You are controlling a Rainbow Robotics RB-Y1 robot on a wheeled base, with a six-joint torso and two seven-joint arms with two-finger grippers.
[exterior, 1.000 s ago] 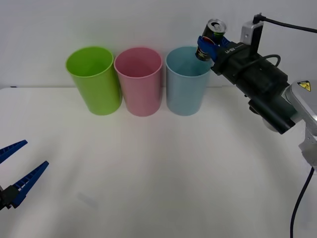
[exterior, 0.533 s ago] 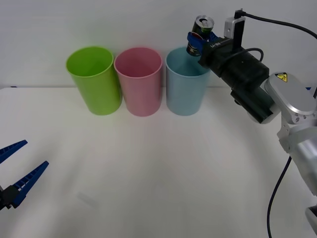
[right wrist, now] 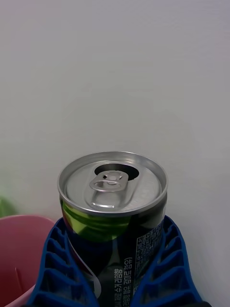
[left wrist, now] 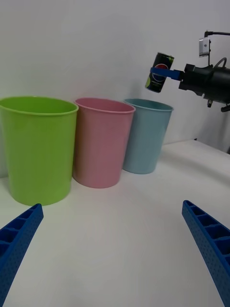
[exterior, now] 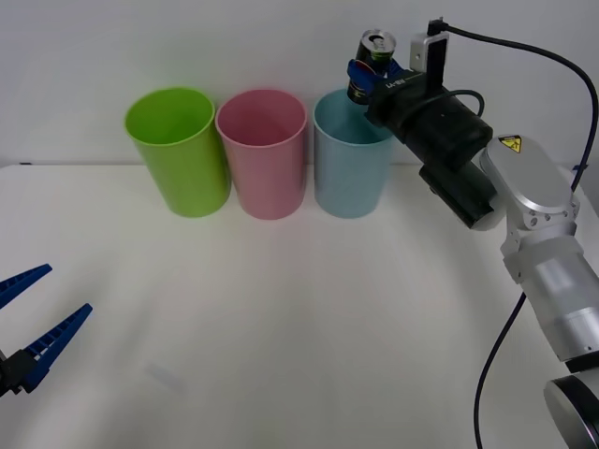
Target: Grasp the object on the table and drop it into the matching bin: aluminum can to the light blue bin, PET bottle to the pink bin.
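Jaws of my right gripper [exterior: 367, 77] clamp the small dark aluminum can [exterior: 371, 65] above the tall light blue plastic bin [exterior: 351, 166]; my left gripper [exterior: 28, 323] waits, jaws apart, near left.

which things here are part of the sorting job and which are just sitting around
In the job: aluminum can held by the right gripper above the light blue bin; pink bin; table.
Just there: lime green bin; left gripper, open and idle.
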